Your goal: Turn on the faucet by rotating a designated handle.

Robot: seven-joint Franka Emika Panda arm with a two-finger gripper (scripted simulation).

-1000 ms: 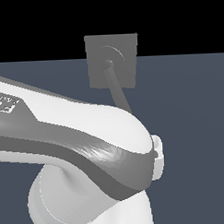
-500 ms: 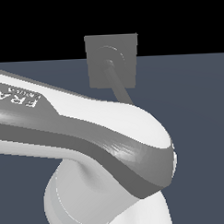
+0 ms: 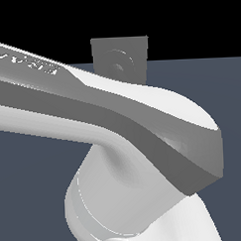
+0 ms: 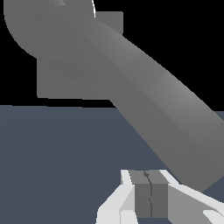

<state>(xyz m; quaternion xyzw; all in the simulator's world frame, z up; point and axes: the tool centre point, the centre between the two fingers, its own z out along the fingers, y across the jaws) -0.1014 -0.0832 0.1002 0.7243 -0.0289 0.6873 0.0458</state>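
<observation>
your jaws (image 4: 150,199) sat pressed together with nothing between them, close under the handle (image 4: 148,100), likely so you could push the bar instead of clamping it; the faucet (image 3: 121,59) plate stood behind, partly hidden by the arm (image 3: 117,122).

Flat even sim light, soft shading, no glare, slightly blurry, low-res renders

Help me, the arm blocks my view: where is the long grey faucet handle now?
In the wrist view, the long grey handle slants down from the square grey plate, ending close beside the closed gripper; whether they touch is unclear.
</observation>
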